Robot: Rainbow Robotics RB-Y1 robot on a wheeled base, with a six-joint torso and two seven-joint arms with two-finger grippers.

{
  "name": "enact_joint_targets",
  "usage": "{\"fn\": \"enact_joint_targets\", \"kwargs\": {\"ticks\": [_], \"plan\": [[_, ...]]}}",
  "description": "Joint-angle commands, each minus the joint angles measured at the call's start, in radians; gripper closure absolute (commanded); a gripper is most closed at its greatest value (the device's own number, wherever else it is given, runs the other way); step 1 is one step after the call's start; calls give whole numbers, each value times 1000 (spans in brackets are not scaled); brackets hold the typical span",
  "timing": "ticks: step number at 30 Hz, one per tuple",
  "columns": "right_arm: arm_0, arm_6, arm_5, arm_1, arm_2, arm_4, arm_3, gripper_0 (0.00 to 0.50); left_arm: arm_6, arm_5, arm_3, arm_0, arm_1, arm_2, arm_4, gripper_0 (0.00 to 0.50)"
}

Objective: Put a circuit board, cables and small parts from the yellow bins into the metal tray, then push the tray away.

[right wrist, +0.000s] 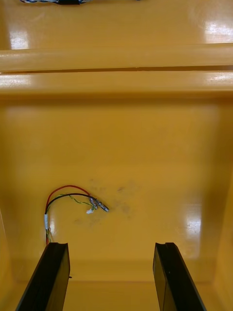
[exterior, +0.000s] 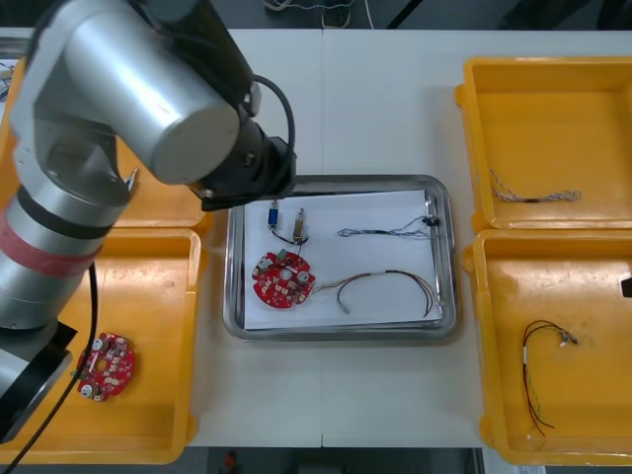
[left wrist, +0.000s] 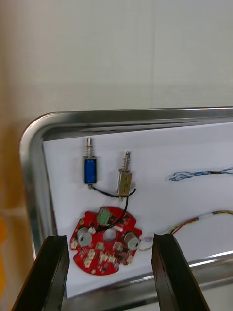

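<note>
A light bench (exterior: 375, 109) of 2 panels meeting at a seam; dark floor (exterior: 444, 10) lies beyond its far edge.

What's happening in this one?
The metal tray already holds a red circuit board, two small metal parts, a blue and white cable and a red and yellow cable. The left pincer hangs open over the board, gripping nothing. The right pincer hangs open above a yellow bin holding a red and black cable. The tray is not yet pushed away.
</note>
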Motion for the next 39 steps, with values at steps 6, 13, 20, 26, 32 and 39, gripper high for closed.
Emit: {"fn": "enact_joint_targets", "kwargs": {"ticks": [6,13,20,26,32,39], "plan": [[-24,-27,3,-56,23,-27,-63,0,-29,81,-94,-11,210,177,226,0],[-86,-27,3,-90,118,-55,-97,0,-145,81,-93,10,293,283,323,0],[-176,-33,3,-102,202,-126,-97,0,-227,81,-103,90,377,346,378,0],[-258,-33,3,-104,279,-182,-97,0,-263,81,-113,168,439,383,402,0],[-353,-33,3,-104,411,-179,-97,0,-288,81,-114,251,499,458,462,0],[-466,-25,3,-101,606,-164,-97,0,-317,81,-145,352,565,507,487,0]]}}
